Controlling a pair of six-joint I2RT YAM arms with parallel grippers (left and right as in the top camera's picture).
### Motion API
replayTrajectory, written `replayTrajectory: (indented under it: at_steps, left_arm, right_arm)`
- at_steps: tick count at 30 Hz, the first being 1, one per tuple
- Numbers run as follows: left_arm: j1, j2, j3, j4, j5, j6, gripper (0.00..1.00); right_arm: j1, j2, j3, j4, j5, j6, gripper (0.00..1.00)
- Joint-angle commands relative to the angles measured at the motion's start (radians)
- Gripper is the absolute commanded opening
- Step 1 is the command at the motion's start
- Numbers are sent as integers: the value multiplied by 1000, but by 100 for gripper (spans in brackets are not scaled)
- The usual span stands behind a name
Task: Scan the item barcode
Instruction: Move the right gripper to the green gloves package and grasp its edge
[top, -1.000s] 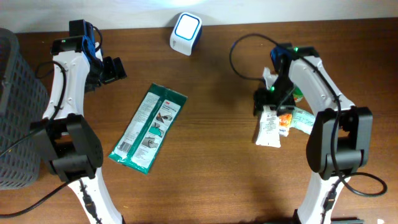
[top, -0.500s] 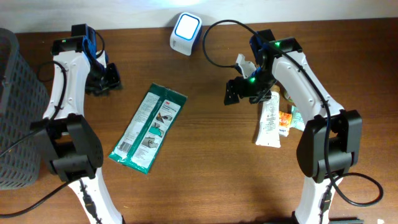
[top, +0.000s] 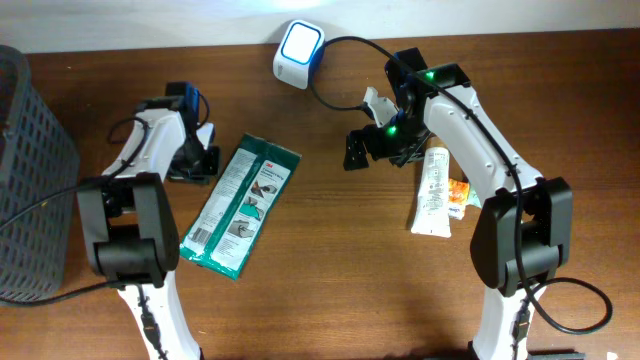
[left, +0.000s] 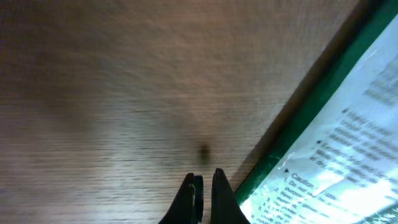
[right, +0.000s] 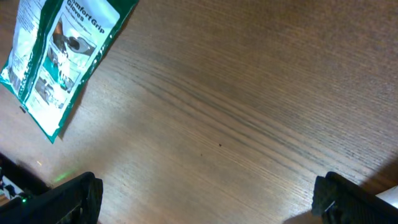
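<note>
The item, a flat green and white glove packet (top: 240, 205), lies slantwise on the wooden table. The white scanner (top: 298, 52), its face lit blue, stands at the far edge. My left gripper (top: 205, 163) sits low beside the packet's upper left edge. In the left wrist view it (left: 203, 193) is shut on nothing, just left of the packet's green border (left: 323, 155). My right gripper (top: 362, 150) hovers over bare wood to the right of the packet. Its fingers (right: 68, 199) stand wide open and empty, with the packet (right: 62, 56) far ahead of them.
A dark mesh basket (top: 30, 180) fills the left edge. A white tube-like pack (top: 432, 190) and an orange item (top: 458, 192) lie under the right arm. Cables loop near the scanner (top: 340, 50).
My left gripper has shut and come in from the far left to the packet's edge. My right gripper has left the pile at the right, moved left and opened wider.
</note>
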Motion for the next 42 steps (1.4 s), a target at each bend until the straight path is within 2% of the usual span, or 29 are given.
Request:
replayTrajectory:
  at_steps: [1,5,8,11,13,17,20,22,26,29,34,35,42]
  left_arm:
    - [-28,5,-78,37,24,27,0]
    - [-68,5,-110,35,237,27,0]
    - [-109,5,-110,27,411,26,0]
    - [-131,5,-109,29,420,10,0]
    - [-121,5,-95,37,367,10,0]
    - [-81,-5,39,-15,308,10,0]
    - [-39,-17,203,-69,249,-72,0]
    - [-13,-18,314,-98,197,-87,0]
    - [18,-18,370,-94,114,-87,0]
    - [28,-16,370,-92,64,-87,0]
    - [28,-16,370,-88,28,-87,0]
    - [28,-16,370,-88,28,-87,0]
    - [28,-13,368,-98,29,-87,0]
  right_arm:
    - [4,-18,14,3,-13,-6,99]
    - [4,-15,14,4,-16,-2,99]
    - [4,-15,14,12,-16,68,99]
    - [7,-14,12,24,-17,134,99]
    - [23,-14,0,45,-20,138,99]
    - [90,-14,-49,98,-23,172,80]
    - [152,-14,-82,140,-23,193,75]
    - [215,-14,-129,187,-23,264,71]
    - [314,-14,-198,236,-23,349,59]
    - [372,-14,-237,254,-11,409,43]
    - [420,-14,-374,381,26,553,7]
    - [419,-14,-399,407,26,562,4]
    - [418,-13,-433,486,64,606,4]
